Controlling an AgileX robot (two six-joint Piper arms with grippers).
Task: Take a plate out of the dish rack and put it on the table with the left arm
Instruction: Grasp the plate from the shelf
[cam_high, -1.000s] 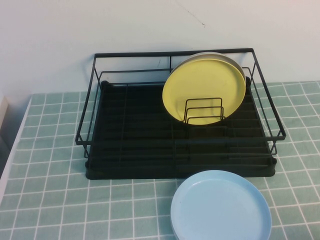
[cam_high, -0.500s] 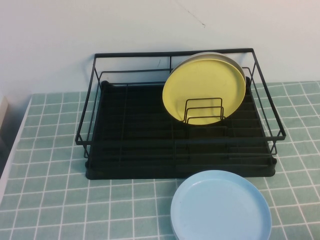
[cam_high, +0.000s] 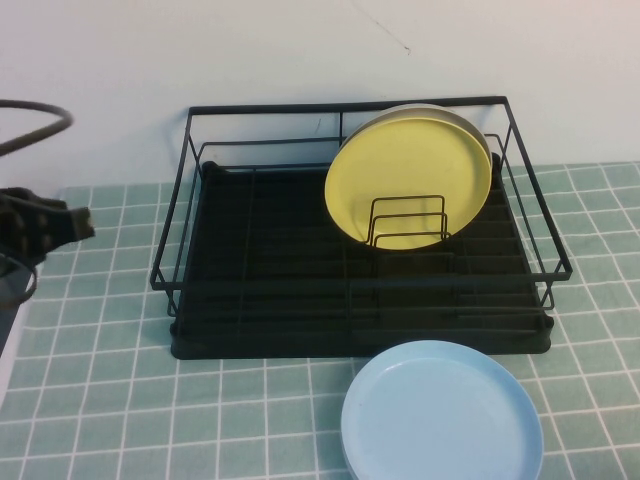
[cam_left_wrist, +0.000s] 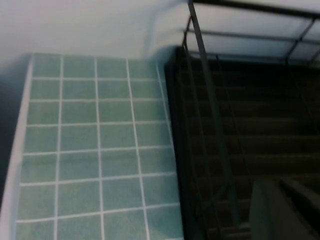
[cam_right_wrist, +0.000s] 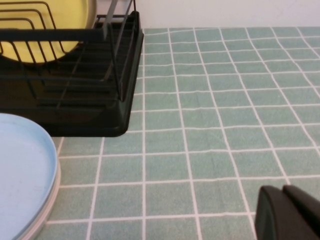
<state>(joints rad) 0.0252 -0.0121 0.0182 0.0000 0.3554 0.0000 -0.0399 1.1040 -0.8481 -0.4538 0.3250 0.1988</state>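
Observation:
The yellow plate stands on edge against wire dividers at the back right of the black dish rack; it also shows in the right wrist view. My left gripper hovers at the left edge of the high view, left of the rack and above the green tiled table, far from the plate. In the left wrist view its fingers lie together at the lower right. My right gripper is shut and empty, low over the tiles right of the rack.
A grey-white plate stands right behind the yellow one. A light blue plate lies flat on the tiles in front of the rack, also in the right wrist view. A white wall stands behind the rack. The table's left edge is near.
My left arm with its looping cable has come into the high view from the left edge. The plates and rack have not moved.

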